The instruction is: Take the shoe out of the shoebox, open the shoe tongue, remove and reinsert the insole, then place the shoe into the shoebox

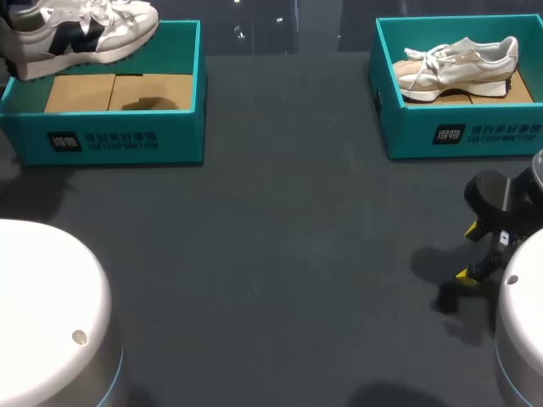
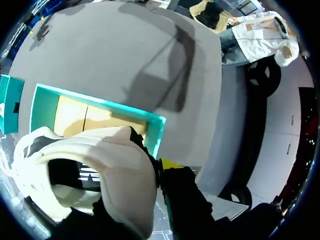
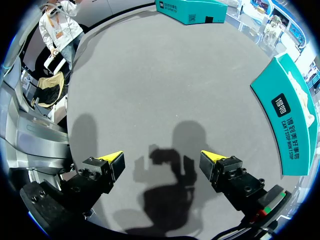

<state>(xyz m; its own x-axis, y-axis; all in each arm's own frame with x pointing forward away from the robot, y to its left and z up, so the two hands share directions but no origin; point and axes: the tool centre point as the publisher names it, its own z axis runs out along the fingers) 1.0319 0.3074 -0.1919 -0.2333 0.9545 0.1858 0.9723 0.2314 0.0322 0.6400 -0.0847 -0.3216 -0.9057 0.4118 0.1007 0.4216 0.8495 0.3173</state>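
A white sneaker with dark navy panels (image 1: 85,30) hangs above the left teal shoebox (image 1: 127,140), at its far left corner. In the left wrist view the sneaker (image 2: 90,170) fills the space in front of my left gripper (image 2: 150,170), which is shut on its heel collar; one yellow fingertip (image 2: 170,164) shows beside the heel. Below it lies the shoebox (image 2: 100,107) with its bare cardboard floor. My right gripper (image 1: 468,251) hovers open over bare table at the right, holding nothing (image 3: 161,159).
A second teal shoebox (image 1: 475,131) at the far right holds a white and beige sneaker (image 1: 458,66); its wall (image 3: 290,125) stands well beyond my right gripper. My white arm bases (image 1: 42,314) (image 1: 522,331) fill the near corners. Dark grey table (image 1: 280,246) lies between.
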